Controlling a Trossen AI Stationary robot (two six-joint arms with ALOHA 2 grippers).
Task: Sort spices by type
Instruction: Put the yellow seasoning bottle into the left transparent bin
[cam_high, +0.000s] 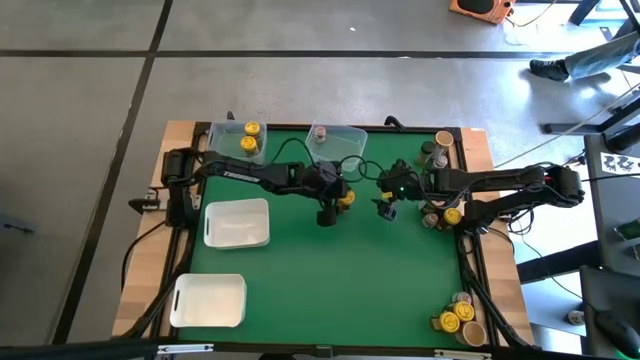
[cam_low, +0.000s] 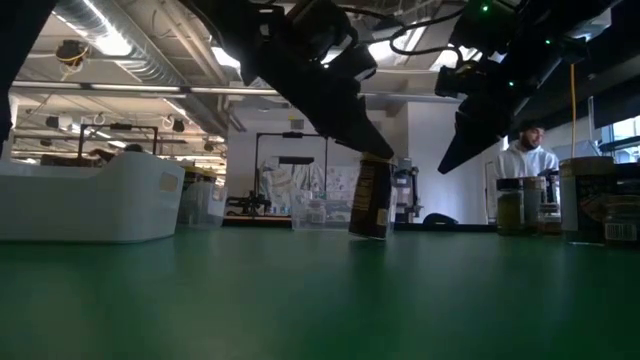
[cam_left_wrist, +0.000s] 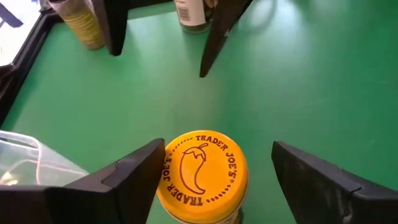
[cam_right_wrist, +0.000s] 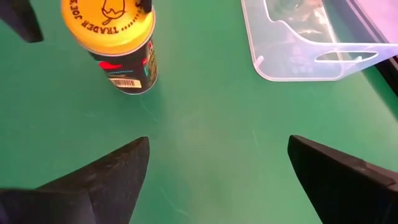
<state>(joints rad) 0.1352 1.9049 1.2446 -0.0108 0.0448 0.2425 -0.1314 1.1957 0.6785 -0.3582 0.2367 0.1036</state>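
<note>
One yellow-lidded dark glass spice jar (cam_left_wrist: 202, 176) stands on the green surface between the spread fingers of the left end effector (cam_left_wrist: 211, 171), apparently for a grasp, while the right end effector (cam_right_wrist: 217, 171), also apart, waits just beside it.

A grey concrete floor (cam_high: 300, 90), crossed by dark seams, is being shown around a wooden table edge (cam_high: 180, 130). In the low view, silver ceiling ducts (cam_low: 150, 60) are being lit by long strip lights (cam_low: 110, 42). A white back wall (cam_low: 250, 160) is being seen beyond metal racks (cam_low: 290, 180), and a seated person in white (cam_low: 525, 155) is being glimpsed.
</note>
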